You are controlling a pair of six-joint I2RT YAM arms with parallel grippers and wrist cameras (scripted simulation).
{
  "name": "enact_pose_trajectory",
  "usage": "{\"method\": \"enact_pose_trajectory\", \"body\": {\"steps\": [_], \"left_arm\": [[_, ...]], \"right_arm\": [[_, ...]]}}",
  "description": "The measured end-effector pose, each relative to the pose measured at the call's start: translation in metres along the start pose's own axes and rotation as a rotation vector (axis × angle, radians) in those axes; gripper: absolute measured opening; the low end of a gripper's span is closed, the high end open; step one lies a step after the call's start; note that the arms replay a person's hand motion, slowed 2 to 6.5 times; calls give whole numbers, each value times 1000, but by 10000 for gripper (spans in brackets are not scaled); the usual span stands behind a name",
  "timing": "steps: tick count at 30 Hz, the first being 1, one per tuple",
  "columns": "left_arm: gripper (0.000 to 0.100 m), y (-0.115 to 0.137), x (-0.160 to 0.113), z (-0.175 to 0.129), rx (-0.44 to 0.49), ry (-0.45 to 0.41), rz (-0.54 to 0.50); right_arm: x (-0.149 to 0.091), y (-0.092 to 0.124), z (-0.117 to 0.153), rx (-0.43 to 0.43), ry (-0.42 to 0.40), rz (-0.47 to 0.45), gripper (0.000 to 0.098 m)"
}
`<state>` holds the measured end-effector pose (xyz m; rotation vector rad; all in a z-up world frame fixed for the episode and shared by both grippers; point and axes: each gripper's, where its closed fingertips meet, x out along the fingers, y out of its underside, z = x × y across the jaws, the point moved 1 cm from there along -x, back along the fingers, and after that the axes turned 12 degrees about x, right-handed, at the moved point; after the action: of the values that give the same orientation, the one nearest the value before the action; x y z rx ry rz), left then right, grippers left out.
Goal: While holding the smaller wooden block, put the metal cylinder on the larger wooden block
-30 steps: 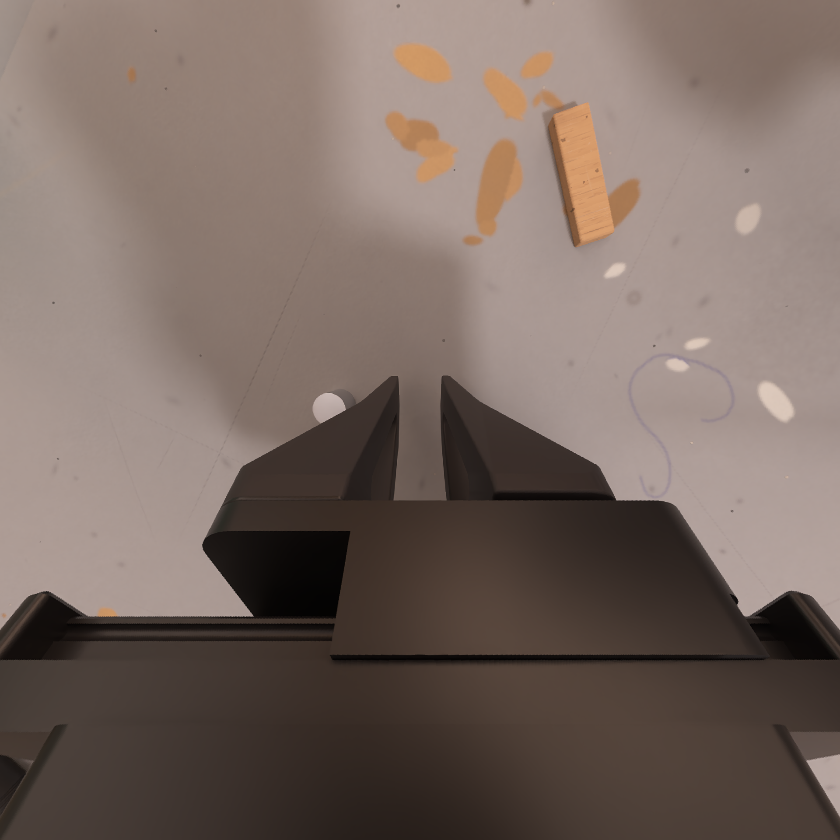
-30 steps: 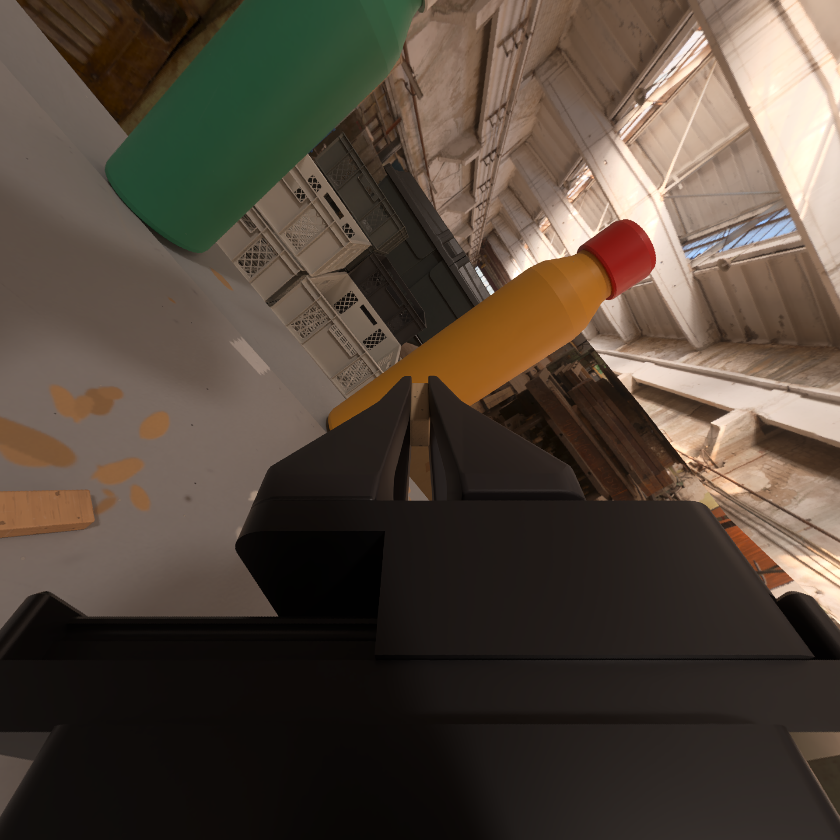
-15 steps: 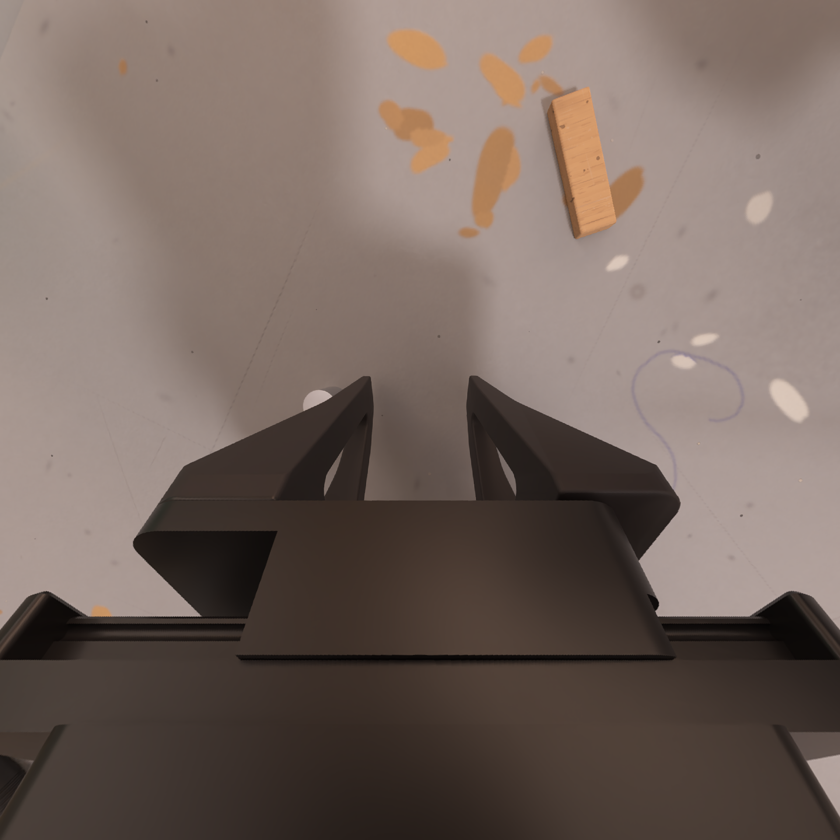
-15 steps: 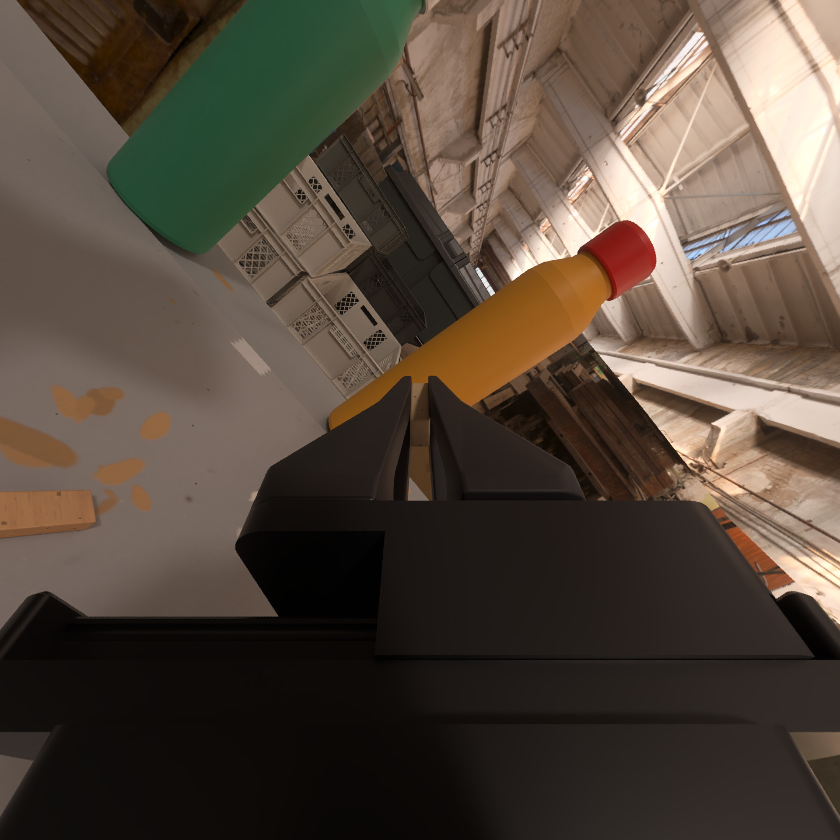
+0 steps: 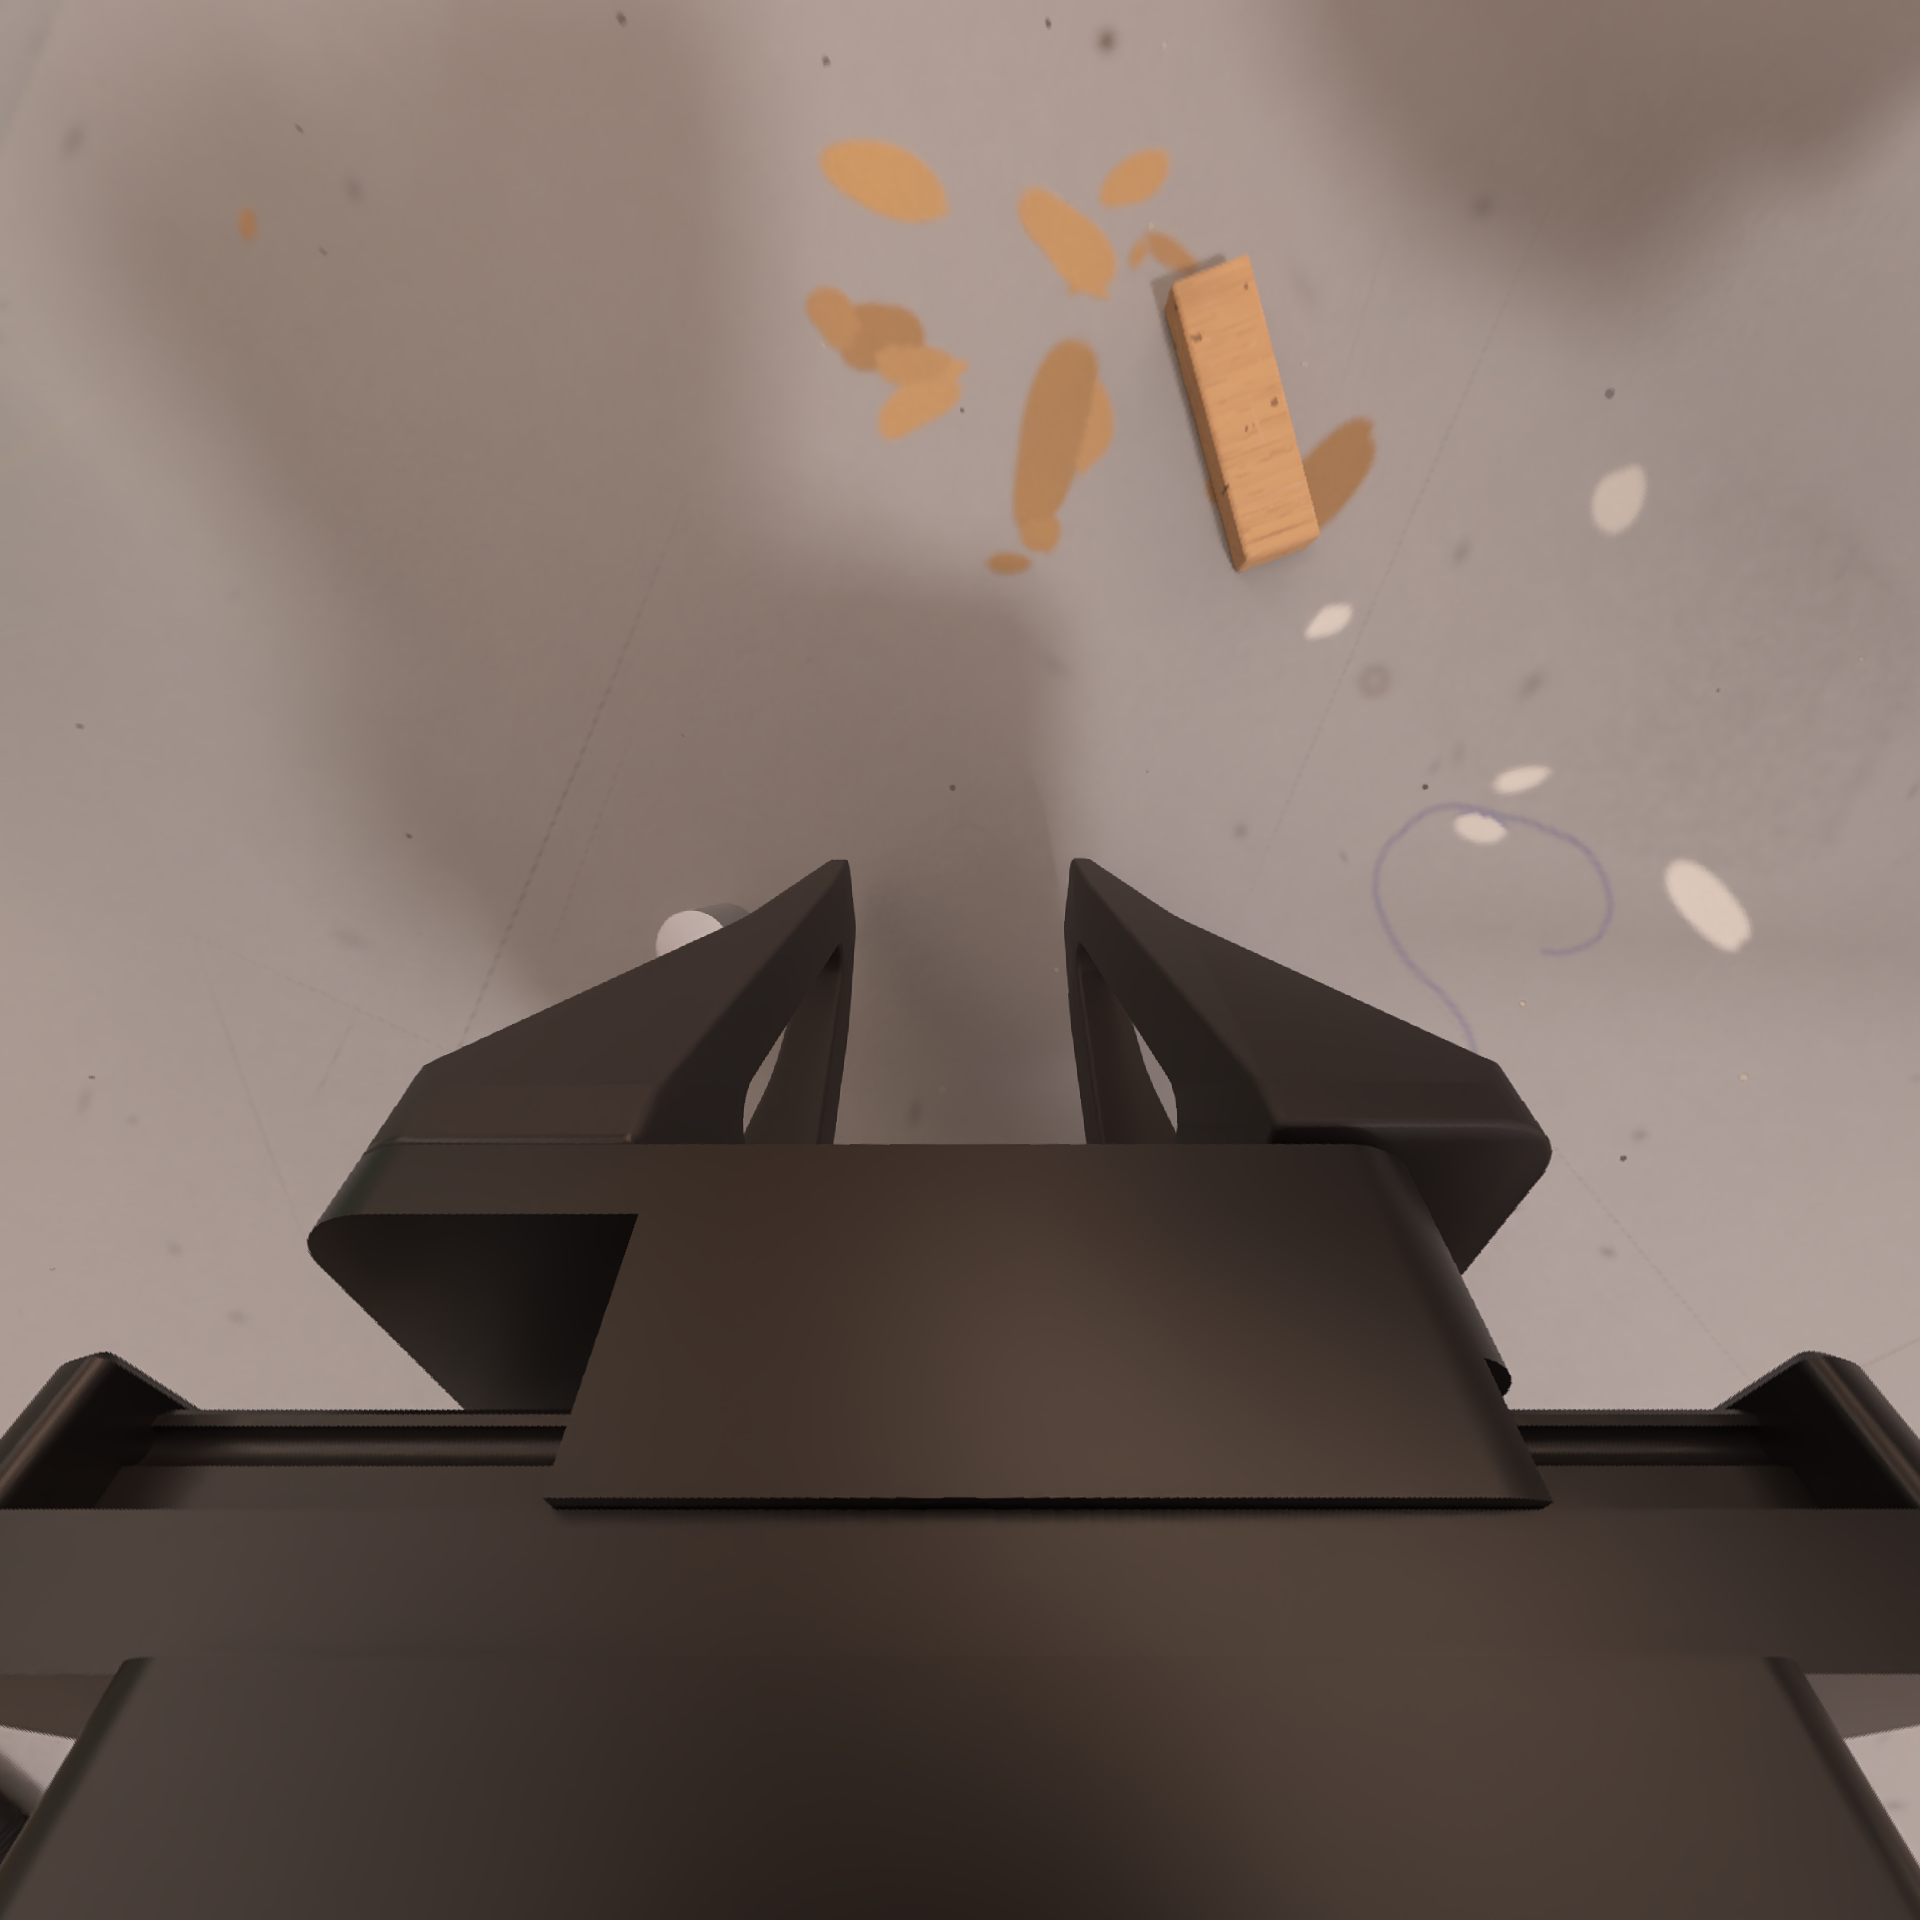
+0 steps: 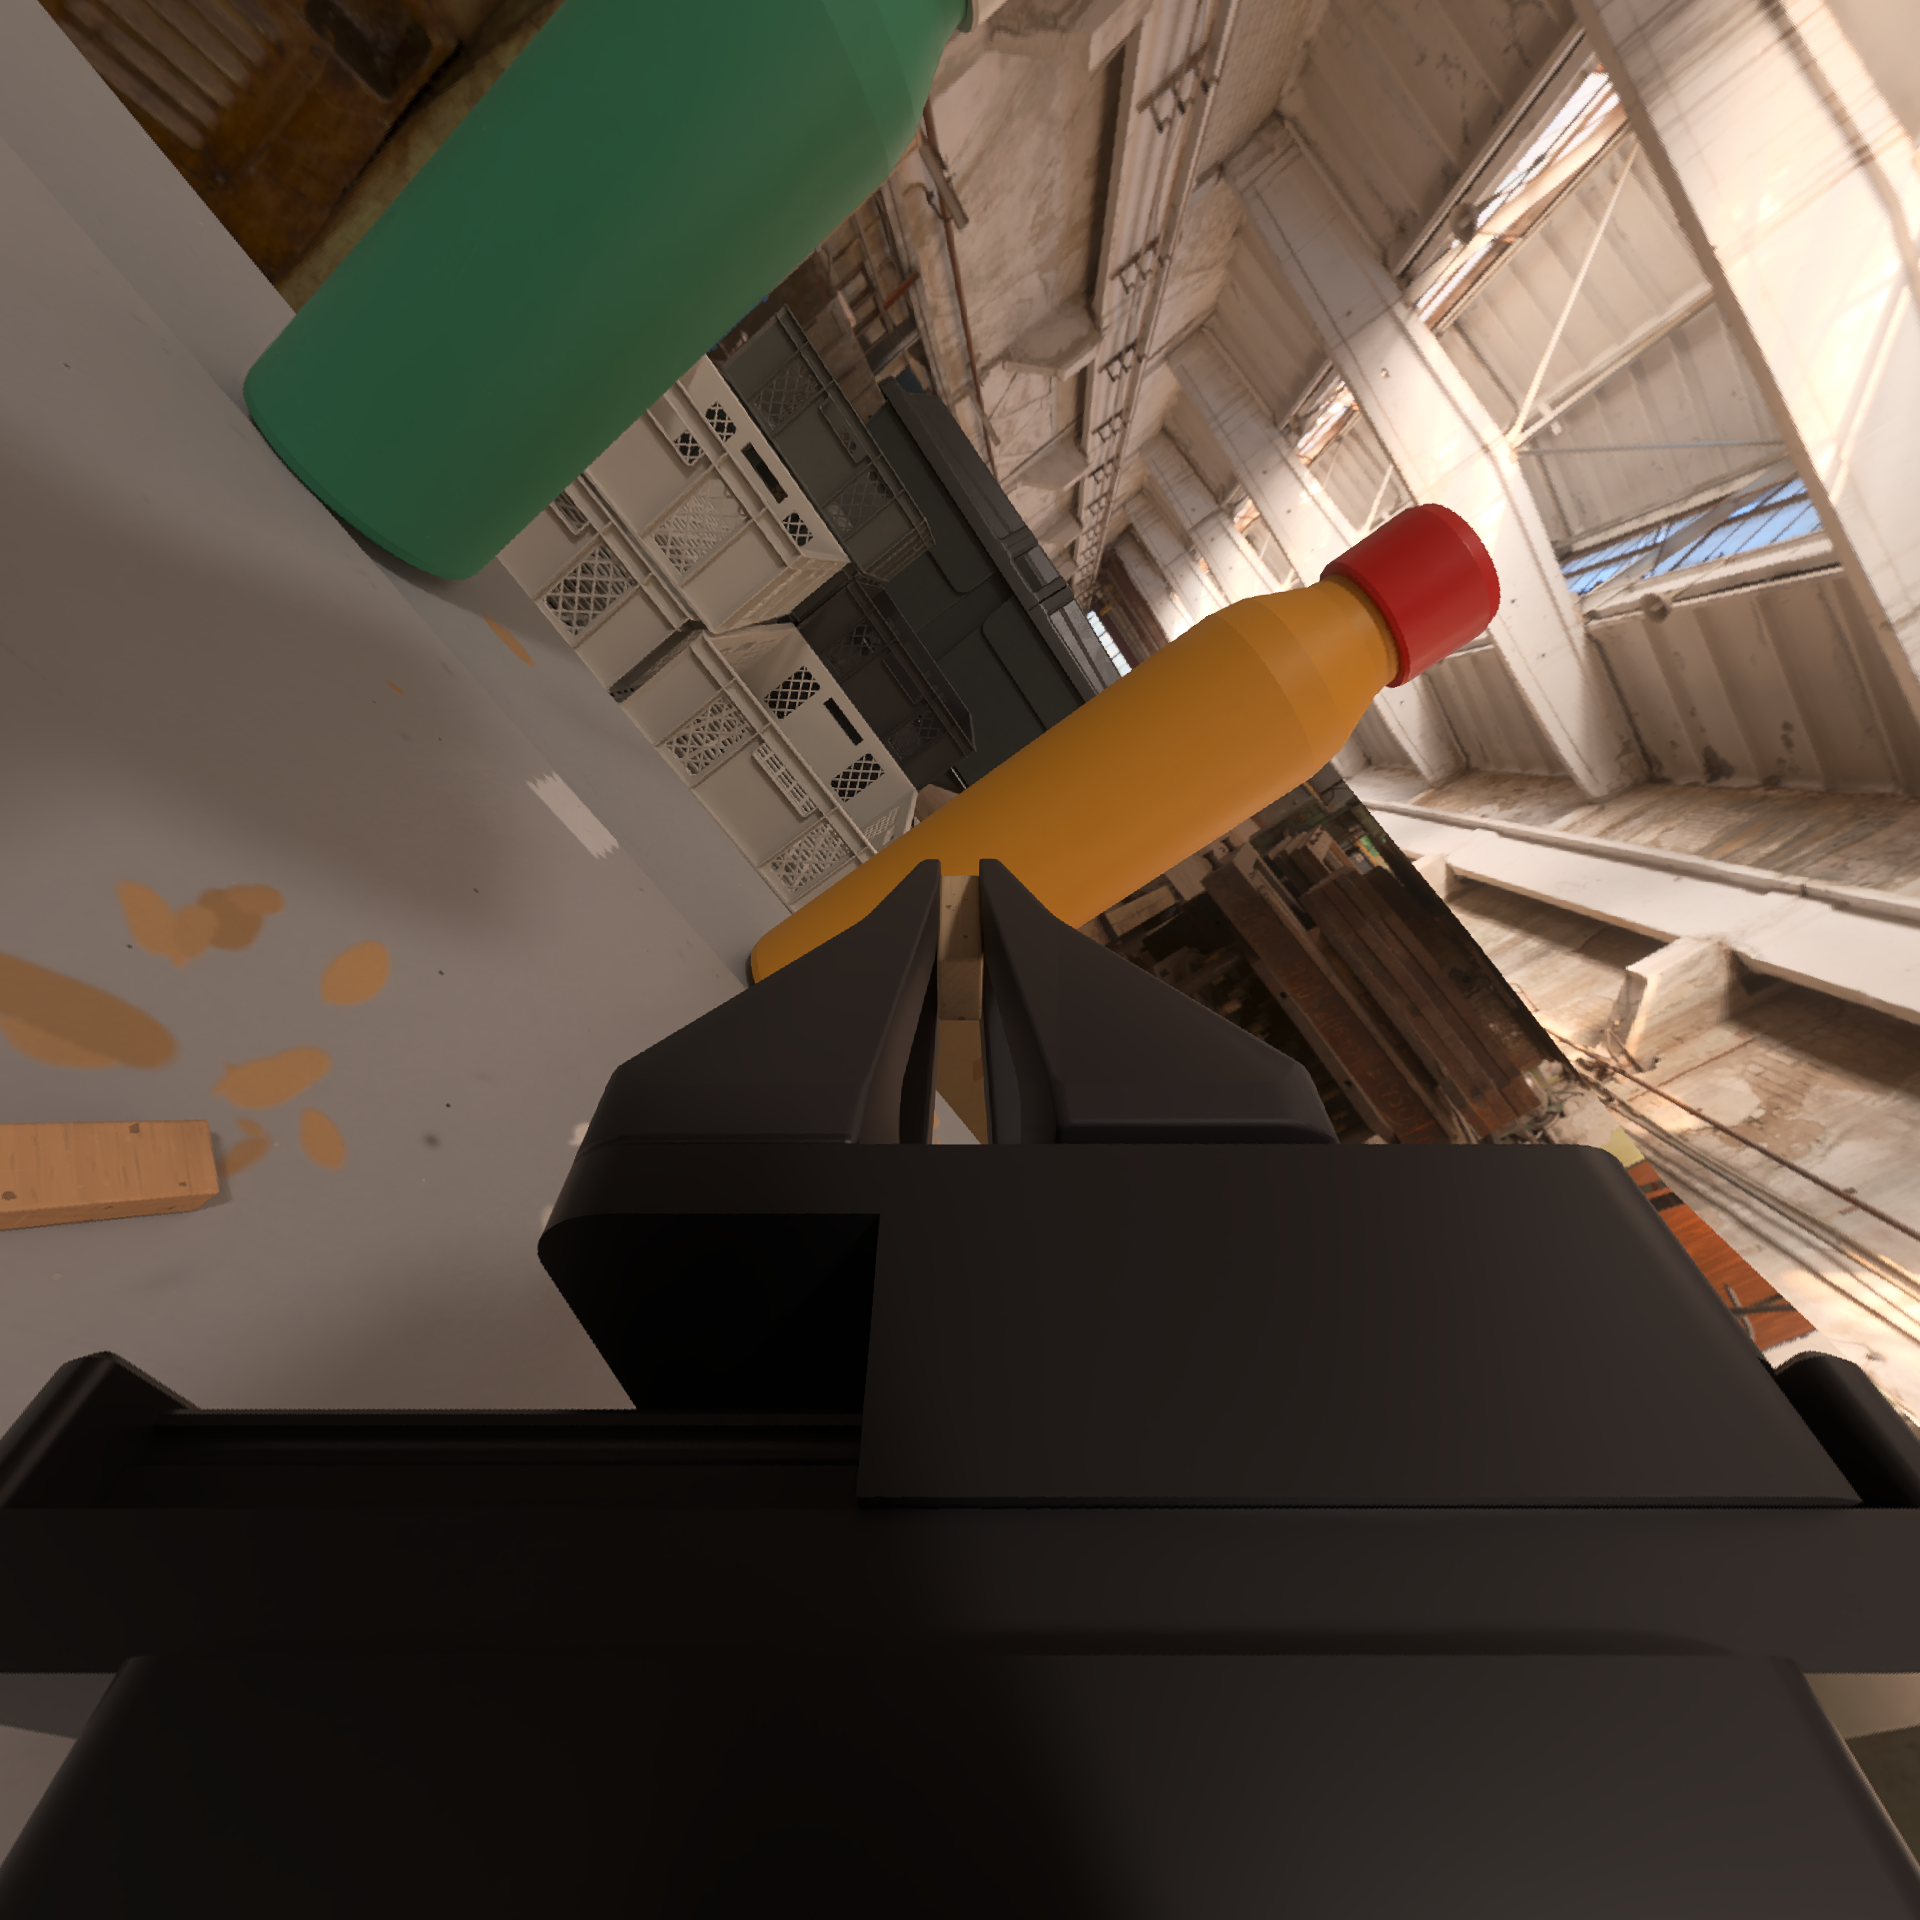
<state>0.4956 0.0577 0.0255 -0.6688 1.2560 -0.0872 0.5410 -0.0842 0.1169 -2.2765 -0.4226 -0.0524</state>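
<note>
In the left wrist view my left gripper is open and empty above the grey table. The metal cylinder stands just left of the left finger, partly hidden behind it. The larger wooden block lies flat farther ahead to the right. In the right wrist view my right gripper is shut on the smaller wooden block, a pale sliver between the fingers, held above the table. The larger wooden block's end shows at the left edge of the right wrist view.
A green bottle and an orange bottle with a red cap stand near the table's edge in the right wrist view. Orange paint marks, white spots and a thin purple scribble are flat on the table.
My left gripper opened from nearly shut to partly open and shifted slightly, with the cylinder staying left of the left finger. The right gripper and its block have not moved.
</note>
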Motion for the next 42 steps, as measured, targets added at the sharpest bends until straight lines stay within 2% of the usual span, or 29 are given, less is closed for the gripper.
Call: {"method": "enact_pose_trajectory", "body": {"steps": [10, 17, 28, 37, 42], "left_arm": [[416, -3, -10, 17, -9, -67, -59], [429, 4, -13, 23, -14, -55, -52], [441, 14, -11, 20, 48, -26, -31], [470, 14, -9, 19, 114, -20, -25], [484, 11, -8, 24, 103, -26, -22]], "right_arm": [[0, 0, 0, 0, 0, 0, 59], [0, 0, 0, 0, 0, 0, 59], [0, 0, 0, 0, 0, 0, 60], [0, 0, 0, -2, -1, -1, 60], [0, 0, 0, -2, -1, -1, 60]]}}
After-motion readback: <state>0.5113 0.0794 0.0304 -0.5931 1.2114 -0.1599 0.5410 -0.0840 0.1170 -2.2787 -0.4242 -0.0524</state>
